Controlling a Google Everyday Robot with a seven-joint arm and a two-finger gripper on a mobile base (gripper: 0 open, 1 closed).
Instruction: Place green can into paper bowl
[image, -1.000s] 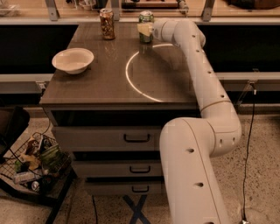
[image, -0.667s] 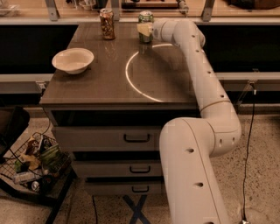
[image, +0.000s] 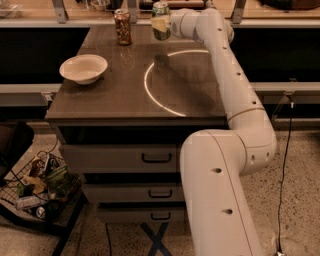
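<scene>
The green can (image: 161, 20), green and silvery-white with a silver top, hangs in the air above the far middle of the dark table (image: 125, 95); its shadow lies on the tabletop below it. My gripper (image: 164, 23) is shut on the can, reaching in from the right at the end of the long white arm. The paper bowl (image: 83, 68), off-white and shallow, stands empty near the table's left edge, well to the left of and nearer than the can.
A brown-orange can (image: 122, 26) stands at the table's far edge, left of the held can. A bright ring of light (image: 150, 90) marks the tabletop. Drawers (image: 155, 157) sit below the table. A wire basket of rubbish (image: 37, 185) sits on the floor at left.
The green can has risen off the tabletop in my gripper and moved slightly left. The bowl and the brown-orange can have not moved.
</scene>
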